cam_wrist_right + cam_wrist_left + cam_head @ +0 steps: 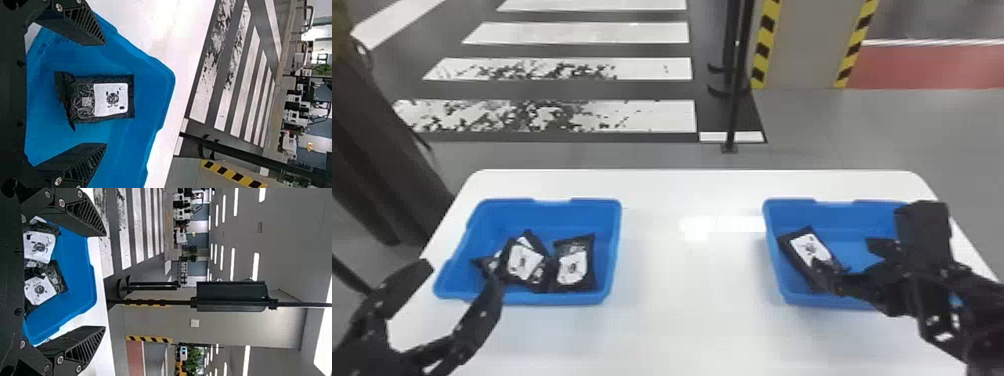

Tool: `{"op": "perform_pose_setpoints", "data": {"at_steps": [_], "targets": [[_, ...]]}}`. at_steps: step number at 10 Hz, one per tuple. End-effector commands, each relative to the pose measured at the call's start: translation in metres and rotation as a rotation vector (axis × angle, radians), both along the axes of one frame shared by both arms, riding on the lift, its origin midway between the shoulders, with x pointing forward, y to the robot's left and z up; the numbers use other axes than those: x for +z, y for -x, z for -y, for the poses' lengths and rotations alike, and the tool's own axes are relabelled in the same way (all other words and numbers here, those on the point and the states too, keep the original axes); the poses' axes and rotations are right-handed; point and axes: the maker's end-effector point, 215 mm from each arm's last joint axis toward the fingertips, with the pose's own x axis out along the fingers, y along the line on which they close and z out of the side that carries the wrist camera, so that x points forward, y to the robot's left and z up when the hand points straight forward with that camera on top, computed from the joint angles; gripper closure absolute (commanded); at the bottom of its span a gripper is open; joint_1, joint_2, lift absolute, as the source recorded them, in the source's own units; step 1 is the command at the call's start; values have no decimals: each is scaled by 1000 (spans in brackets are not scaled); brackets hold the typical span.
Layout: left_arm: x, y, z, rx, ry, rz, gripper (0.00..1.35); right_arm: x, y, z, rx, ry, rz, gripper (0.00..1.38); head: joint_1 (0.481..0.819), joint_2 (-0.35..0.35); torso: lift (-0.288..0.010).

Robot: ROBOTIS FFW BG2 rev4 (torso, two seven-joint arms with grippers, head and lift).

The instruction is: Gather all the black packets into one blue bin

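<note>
A white table [692,325] is standing before a white-striped crosswalk [582,34]; a black post [733,110] is rising near a gray pillar [812,45], whose edges are bearing yellow-and-black tape [763,45].

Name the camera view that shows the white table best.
The head view: it shows the far edge of the white table, both far corners and the stretch between the left blue bin and right blue bin. The left wrist view shows strips beside the left blue bin; the right wrist view, a part beyond the right one.
</note>
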Motion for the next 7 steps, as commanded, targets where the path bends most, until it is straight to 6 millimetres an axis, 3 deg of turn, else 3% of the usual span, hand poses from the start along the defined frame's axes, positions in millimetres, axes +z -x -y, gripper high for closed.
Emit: {"op": "perform_pose_setpoints", "data": {"at_steps": [1, 3, 5, 7], "targets": [[0, -3, 2, -4, 5, 0, 205, -15, -16, -3, 10, 2, -31, 104, 695, 41, -110], [2, -8, 7, -17, 12, 4, 205, -35, -28, 3, 8, 19, -86, 104, 695, 40, -110], [1, -11, 8, -19, 15, 2, 205, -57, -26, 14, -9, 26, -143, 104, 695, 26, -110], [0, -12, 9, -20, 19, 0, 205, -71, -22, 7, 14, 45, -194, 104, 695, 14, -110]]}}
